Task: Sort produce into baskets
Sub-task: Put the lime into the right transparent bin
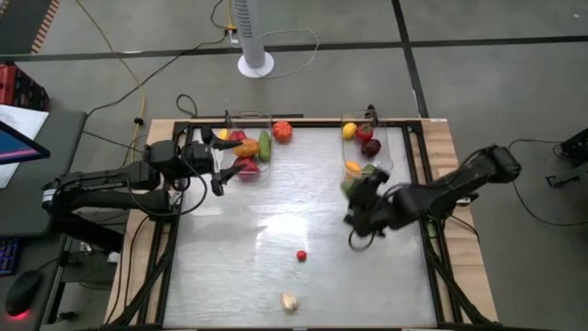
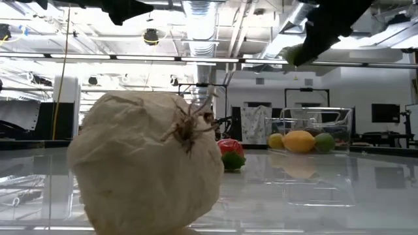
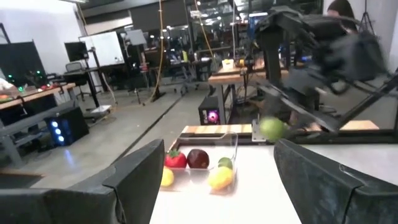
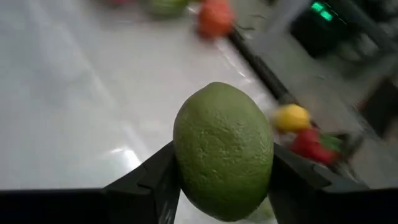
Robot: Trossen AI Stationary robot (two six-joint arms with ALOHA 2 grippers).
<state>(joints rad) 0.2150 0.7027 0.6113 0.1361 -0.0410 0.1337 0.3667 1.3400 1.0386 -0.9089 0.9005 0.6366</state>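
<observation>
Between the right gripper's (image 4: 224, 186) 2 dark fingers you have a green lime (image 4: 224, 149), clamped on both flanks, its long axis running up out of the fingers with 1 blunt end pointing away from the wrist. From overhead, that gripper (image 1: 358, 188) hangs above the table (image 1: 303, 198) just at the near end of the right basket (image 1: 393, 156), and the lime (image 1: 350, 184) shows only as a small green patch at its tip. From table height you see the fruit (image 2: 294, 55) held high, well clear of the surface.

Your right basket holds a yellow lemon (image 1: 349, 131), a red piece (image 1: 365, 133), a dark maroon piece (image 1: 371, 147) and an orange piece (image 1: 353, 167). Its long axis runs away from the table's front edge.

Across the table, the left basket (image 1: 260, 117) sits parallel to it, with a green cucumber-like piece (image 1: 265, 145) lying lengthwise along its right side, plus red, orange and yellow pieces. A red-orange tomato (image 1: 282, 131) rests on the table just beside that basket.

Nearer the front edge, a small red fruit (image 1: 301, 256) and a pale garlic bulb (image 1: 289, 301) lie well apart from both baskets.

Your left gripper (image 1: 219, 175) waits beside the left basket's left side, fingers (image 3: 137, 177) spread apart around nothing.
</observation>
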